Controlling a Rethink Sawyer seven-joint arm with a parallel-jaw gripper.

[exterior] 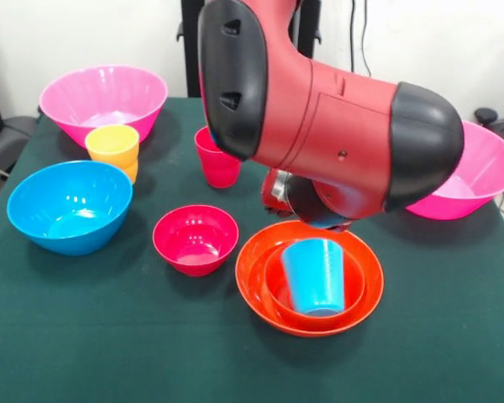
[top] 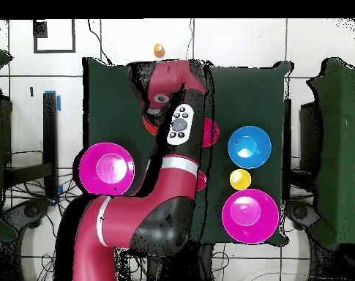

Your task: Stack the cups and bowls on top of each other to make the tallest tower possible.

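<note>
A blue cup (exterior: 314,275) is held tilted over a small orange bowl (exterior: 277,290), which is nested in the wide orange bowl (exterior: 252,269). My gripper (exterior: 312,217), mostly hidden behind the arm, holds the blue cup. The red cup (exterior: 217,159) stands behind it. At the left a yellow cup (exterior: 112,143) sits on an orange cup (exterior: 130,172). Nearby are the small crimson bowl (exterior: 195,238), the blue bowl (exterior: 70,206) and two pink bowls (exterior: 103,96) (exterior: 479,180). From overhead the arm (top: 176,139) covers the orange stack.
The dark green cloth (exterior: 109,336) covers the table, and the right pink bowl sits at its far right edge. In the overhead view a small orange object (top: 159,50) lies on the floor beyond the table.
</note>
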